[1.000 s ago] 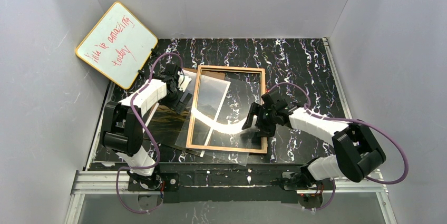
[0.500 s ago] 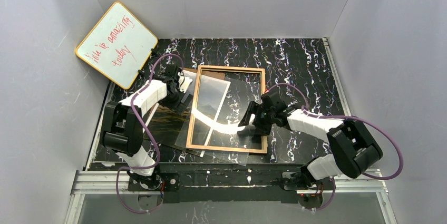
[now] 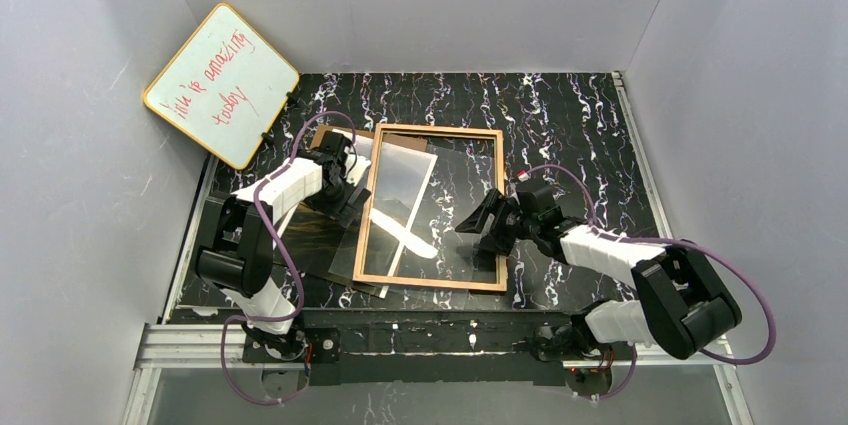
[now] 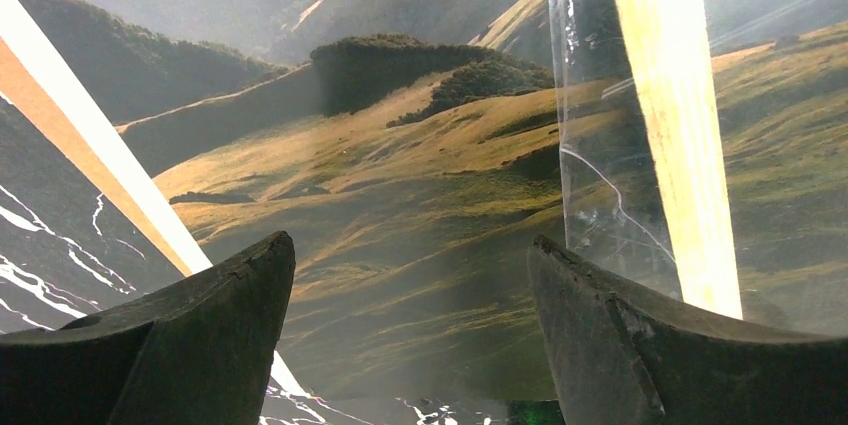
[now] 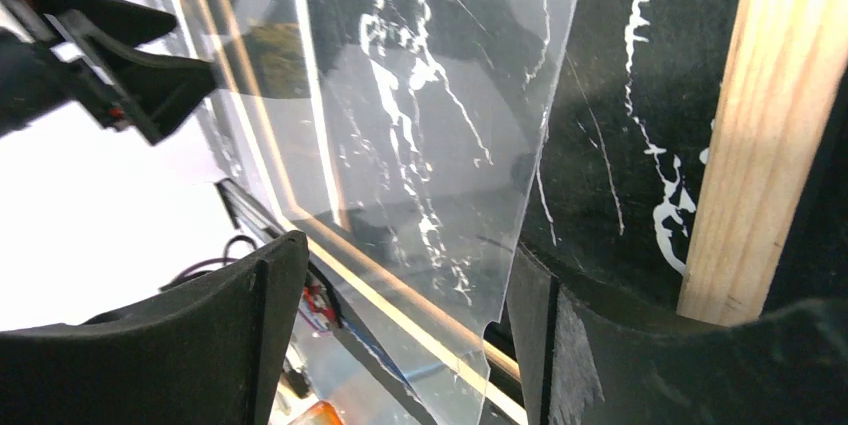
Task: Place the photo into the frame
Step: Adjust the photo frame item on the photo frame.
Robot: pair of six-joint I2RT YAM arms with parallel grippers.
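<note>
The frame (image 3: 365, 215) lies flat at the table's middle with its light wood side up. The photo (image 3: 398, 185), a misty hill landscape, lies slanted under the frame's left part and sticks out to the left. A clear pane (image 3: 455, 180) rests askew over the frame. My left gripper (image 3: 347, 183) hovers open just above the photo (image 4: 400, 145), touching nothing, with a frame rail (image 4: 680, 145) beside its right finger. My right gripper (image 3: 482, 222) stands open at the frame's right rail (image 5: 770, 115). The clear pane's (image 5: 440, 95) ragged corner lies between its fingers, not pinched.
A yellow-edged whiteboard (image 3: 222, 83) with red writing leans in the back left corner. A brown panel's edge (image 3: 362, 134) shows behind the frame's top left corner. Grey walls close in three sides. The arm bases sit on a metal rail (image 3: 430, 340) at the near edge.
My right gripper has shifted a little toward the far edge, its jaws narrowing slightly. The bright curved reflection on the pane has shrunk to a short straight band. My left gripper has edged toward the near side.
</note>
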